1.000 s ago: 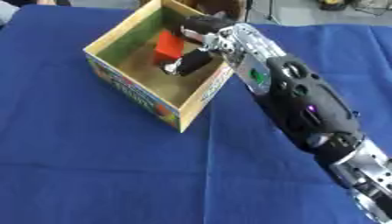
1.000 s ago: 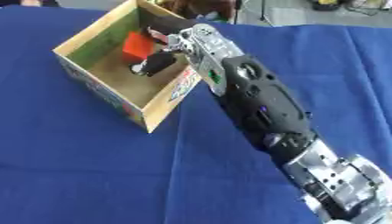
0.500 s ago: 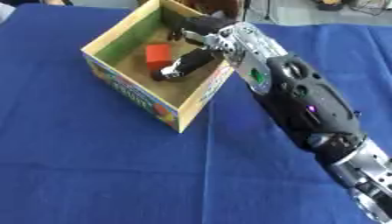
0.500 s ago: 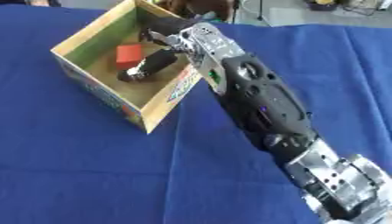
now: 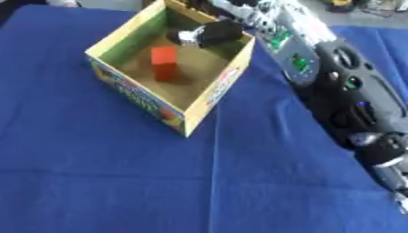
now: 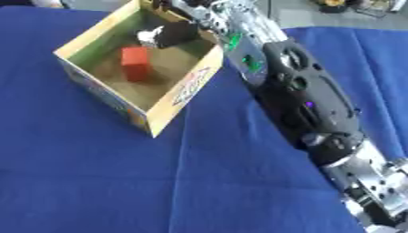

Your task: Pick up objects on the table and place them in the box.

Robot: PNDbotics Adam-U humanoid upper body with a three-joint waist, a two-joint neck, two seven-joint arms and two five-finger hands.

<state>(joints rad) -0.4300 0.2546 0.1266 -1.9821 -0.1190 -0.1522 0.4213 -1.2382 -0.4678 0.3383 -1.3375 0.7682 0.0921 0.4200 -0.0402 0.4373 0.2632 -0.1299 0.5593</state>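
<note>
While upright, red block (image 5: 164, 62), in box (image 5: 209, 95)

This looks like a robotics lab or test room rather than a home. A table draped in a plain deep-blue cloth (image 5: 104, 182) fills nearly the whole view as a staged work surface, with an open-topped cardboard box with colourful printed sides (image 5: 135, 93) near its far left corner. Beyond the table's far edge lies a strip of bare grey floor (image 6: 299, 16), where blurred yellow-and-dark equipment (image 6: 339, 4) stands near the far right corner; what it is cannot be made out.
</note>
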